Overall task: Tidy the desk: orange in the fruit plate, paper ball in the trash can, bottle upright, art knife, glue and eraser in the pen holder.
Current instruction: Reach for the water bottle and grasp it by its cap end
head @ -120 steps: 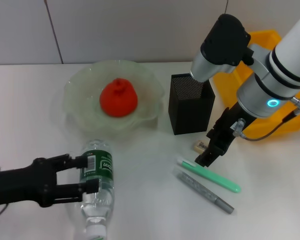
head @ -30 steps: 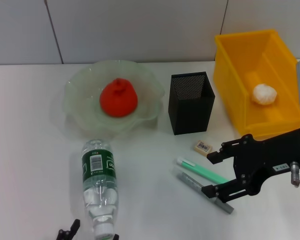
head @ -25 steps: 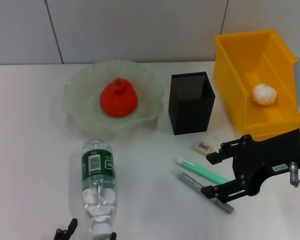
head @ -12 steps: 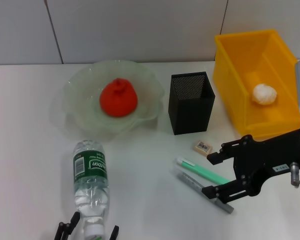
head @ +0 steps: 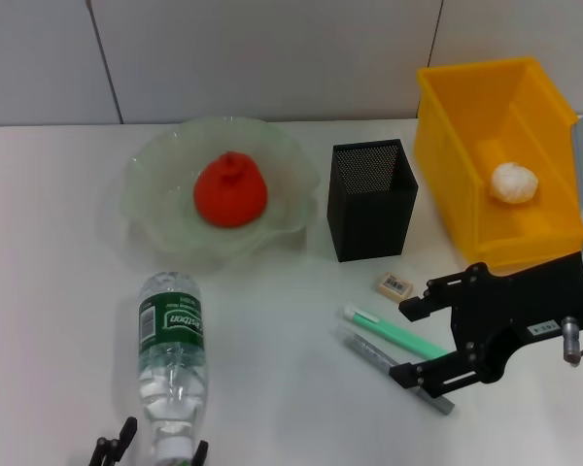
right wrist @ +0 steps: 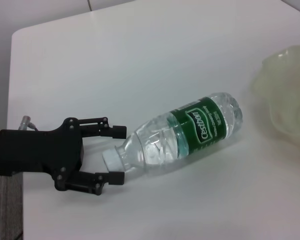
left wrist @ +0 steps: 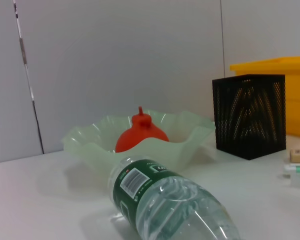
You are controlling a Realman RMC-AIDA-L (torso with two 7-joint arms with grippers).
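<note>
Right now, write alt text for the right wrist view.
A clear bottle with a green label lies on its side on a white table, its white cap between the open fingers of the black left gripper. The pale-green fruit plate shows at the picture's edge.

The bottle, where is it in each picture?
Head view: the bottle lies on its side at lower left, cap toward the left tool.
Left wrist view: it fills the bottom middle, close up.
Right wrist view: it lies in the middle, cap between the tool's open fingers.
Shared landmark: the fruit plate beyond the bottle's base.
</note>
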